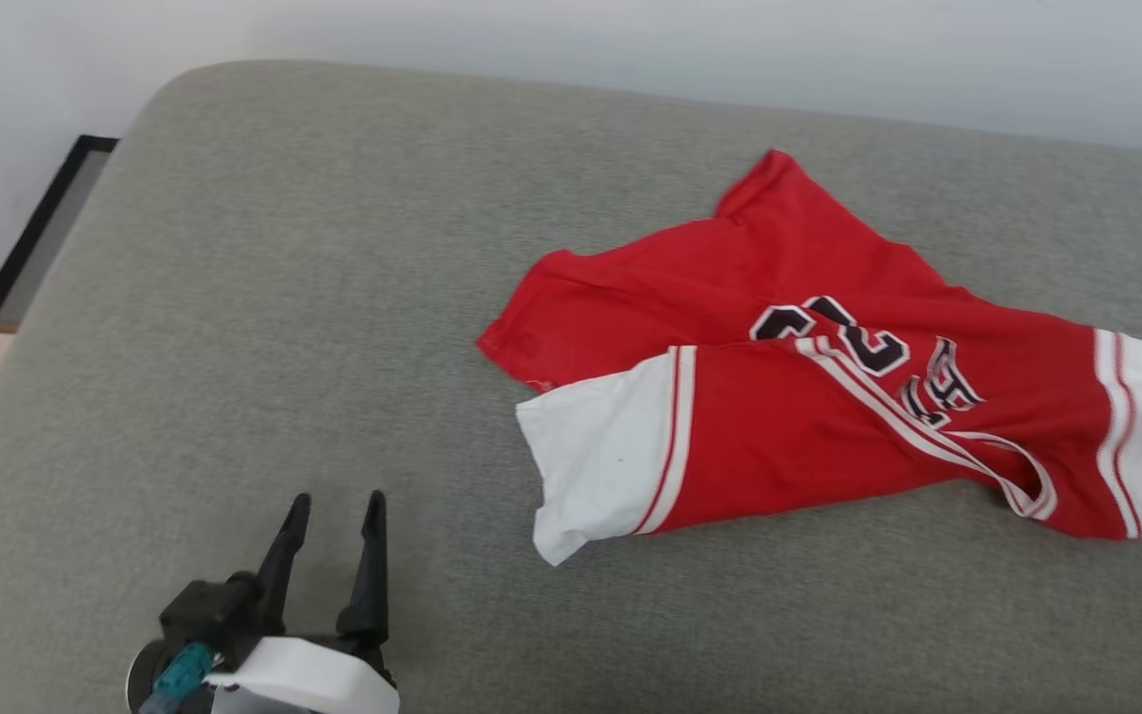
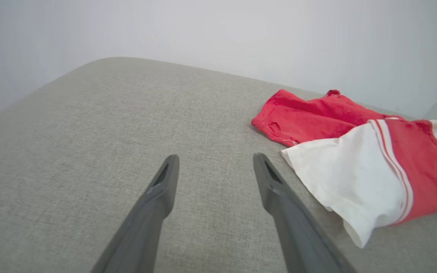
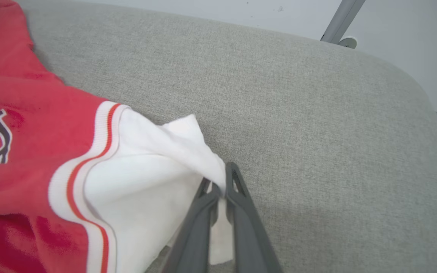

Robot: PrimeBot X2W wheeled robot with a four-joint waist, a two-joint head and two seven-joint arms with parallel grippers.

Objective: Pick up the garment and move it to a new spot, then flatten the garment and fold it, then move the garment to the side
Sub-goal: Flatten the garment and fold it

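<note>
Two fingers of the left claw [image 1: 338, 498] stand apart, nearest, over the bare grey cushion [image 1: 313, 258]. Farther right the garment [image 1: 789, 446] lies crumpled on that cushion. Its right-hand white sleeve [image 3: 154, 163] is pinched in the closed right claw [image 3: 220, 184].

Left gripper [image 1: 337, 499] spread; right gripper [image 3: 220, 179] pinched (seemingly tight).

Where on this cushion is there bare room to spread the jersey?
The cushion's left half is bare, bordered by its rounded far corner, the open left gripper and the garment's white sleeve. A narrower strip runs behind the garment along the wall. The right side is crowded: the garment sprawls there, one sleeve pinched in the right gripper.
</note>
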